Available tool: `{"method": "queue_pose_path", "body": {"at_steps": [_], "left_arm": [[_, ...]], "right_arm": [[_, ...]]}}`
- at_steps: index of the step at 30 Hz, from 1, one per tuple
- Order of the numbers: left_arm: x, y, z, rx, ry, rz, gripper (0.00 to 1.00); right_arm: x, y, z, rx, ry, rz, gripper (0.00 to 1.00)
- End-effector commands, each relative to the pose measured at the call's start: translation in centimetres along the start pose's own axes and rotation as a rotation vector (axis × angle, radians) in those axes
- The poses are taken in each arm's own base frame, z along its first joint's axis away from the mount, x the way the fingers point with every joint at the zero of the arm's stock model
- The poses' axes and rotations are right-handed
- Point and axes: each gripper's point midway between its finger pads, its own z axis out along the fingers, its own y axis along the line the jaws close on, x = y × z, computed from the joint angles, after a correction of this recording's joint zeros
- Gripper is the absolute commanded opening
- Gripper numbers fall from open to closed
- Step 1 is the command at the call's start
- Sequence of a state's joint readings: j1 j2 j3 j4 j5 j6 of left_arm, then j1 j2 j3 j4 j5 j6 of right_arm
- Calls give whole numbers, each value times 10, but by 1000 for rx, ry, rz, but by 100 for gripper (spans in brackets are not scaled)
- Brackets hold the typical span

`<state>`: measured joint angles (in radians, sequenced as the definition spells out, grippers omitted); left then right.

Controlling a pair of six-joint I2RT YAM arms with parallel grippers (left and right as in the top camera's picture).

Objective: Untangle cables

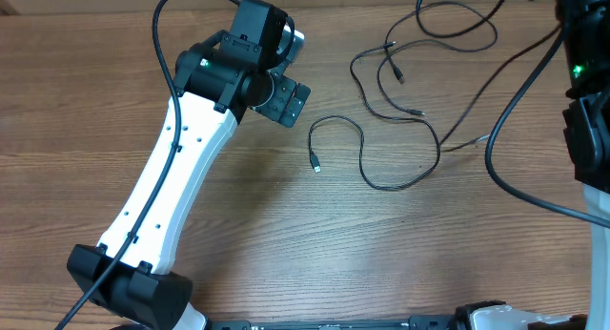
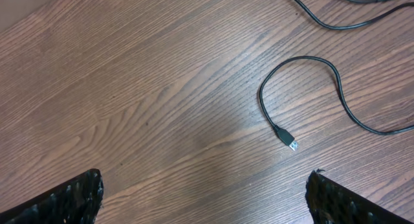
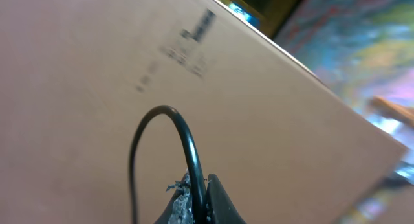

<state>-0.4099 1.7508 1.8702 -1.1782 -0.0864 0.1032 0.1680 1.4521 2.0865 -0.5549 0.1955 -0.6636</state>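
Note:
Several thin black cables (image 1: 381, 99) lie loosely looped on the wooden table (image 1: 286, 235) right of centre. One cable (image 1: 360, 144) ends in a small plug (image 1: 315, 164) nearest my left gripper. In the left wrist view this cable (image 2: 336, 78) curls down to its plug (image 2: 289, 141). My left gripper (image 2: 204, 201) is open and empty, hovering above bare wood left of the plug; it also shows in the overhead view (image 1: 286, 101). My right gripper (image 3: 202, 201) is shut on a black cable (image 3: 187, 143) and is raised, facing a brown cardboard surface (image 3: 97, 75).
The right arm (image 1: 581, 92) stands at the table's right edge, with a thicker black arm wire (image 1: 496, 168) curving beside it. The left arm's white link (image 1: 176, 177) crosses the left half of the table. The cable held up by the right gripper hangs in front of the far edge.

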Motion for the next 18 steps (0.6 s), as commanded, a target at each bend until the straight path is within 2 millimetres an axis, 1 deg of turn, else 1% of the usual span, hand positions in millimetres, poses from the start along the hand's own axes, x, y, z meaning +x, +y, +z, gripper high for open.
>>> {"method": "queue_pose_path", "body": {"at_steps": [1,3,7,10,13,18], "left_arm": [[0,1,2,7,2,-19,100],[0,1,2,7,2,-19,100],[0,1,2,7,2,-19,100],[0,0,2,7,2,-19,100],[0,1,2,7,2,-19,100],[0,1,2,7,2,-19,100]], "right_arm": [[18,-37,-4,164,96,-31,4],[31,-44,-2,178,135,-36,4],[65,-59,5,207,232,-46,4],[90,-67,12,212,288,-6,4],[109,-66,21,156,300,53,4],[132,-59,33,60,305,157,4]]}}
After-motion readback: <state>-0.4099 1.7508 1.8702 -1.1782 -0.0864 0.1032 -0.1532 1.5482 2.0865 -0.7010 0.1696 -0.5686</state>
